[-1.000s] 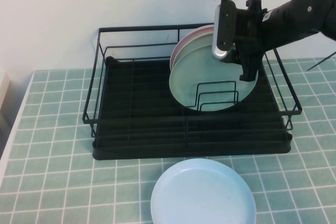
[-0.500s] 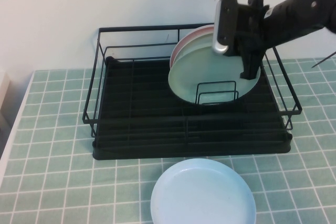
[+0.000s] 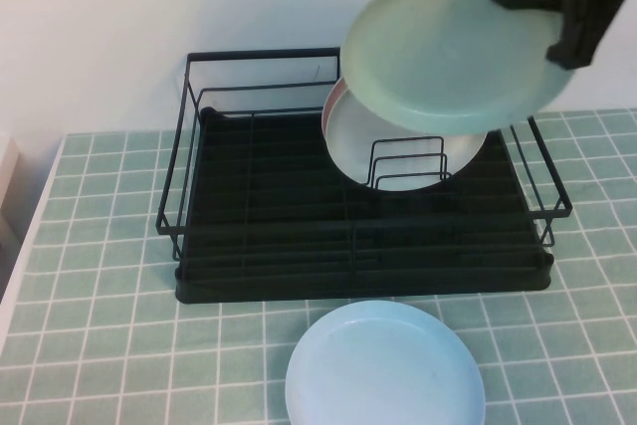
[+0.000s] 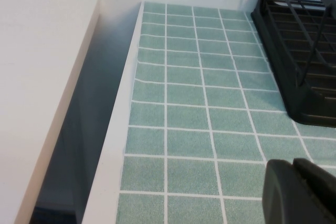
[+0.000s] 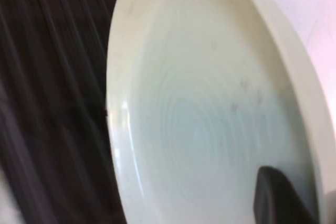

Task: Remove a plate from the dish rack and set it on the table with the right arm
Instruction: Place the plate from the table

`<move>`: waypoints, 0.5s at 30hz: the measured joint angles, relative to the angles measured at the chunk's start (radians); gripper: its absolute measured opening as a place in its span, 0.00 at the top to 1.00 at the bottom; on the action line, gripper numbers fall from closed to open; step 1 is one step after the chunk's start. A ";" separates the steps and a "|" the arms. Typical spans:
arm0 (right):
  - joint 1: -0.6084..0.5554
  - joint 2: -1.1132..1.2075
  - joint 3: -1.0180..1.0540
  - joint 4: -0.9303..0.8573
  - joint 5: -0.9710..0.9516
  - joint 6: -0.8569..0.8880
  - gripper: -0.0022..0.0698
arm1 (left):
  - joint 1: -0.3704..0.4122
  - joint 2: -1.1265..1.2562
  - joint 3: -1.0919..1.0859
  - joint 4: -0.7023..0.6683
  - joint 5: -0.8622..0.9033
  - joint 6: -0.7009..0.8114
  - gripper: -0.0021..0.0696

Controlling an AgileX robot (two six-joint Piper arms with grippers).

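The right gripper (image 3: 557, 7) runs off the high view's top edge, so only its dark lower part shows against the plate (image 3: 453, 47), and the fingertips are in view near the rim. That plate hides the top of the cream-white plate (image 3: 398, 151) and nearly all of the pink one (image 3: 331, 102) behind it. The light blue plate (image 3: 386, 365) is cut by the bottom edge. In the left wrist view, the left gripper (image 4: 299, 192) is a dark corner sliver, grip unreadable. The dish rack (image 5: 58, 93) smears to streaks in the right wrist view.
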 joint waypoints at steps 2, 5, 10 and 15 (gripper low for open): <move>0.000 -0.056 0.000 0.010 0.067 0.151 0.82 | 0.000 0.000 0.000 0.000 0.000 0.000 0.98; 0.000 -0.117 -0.002 0.021 0.208 0.389 0.82 | 0.000 0.000 0.000 0.000 0.000 0.000 0.98; 0.000 -0.189 0.161 0.097 0.388 0.642 0.82 | 0.000 0.000 0.000 0.000 0.000 0.000 0.98; 0.000 -0.309 0.548 0.388 0.250 0.664 0.82 | 0.000 0.000 0.000 0.000 0.000 0.000 0.98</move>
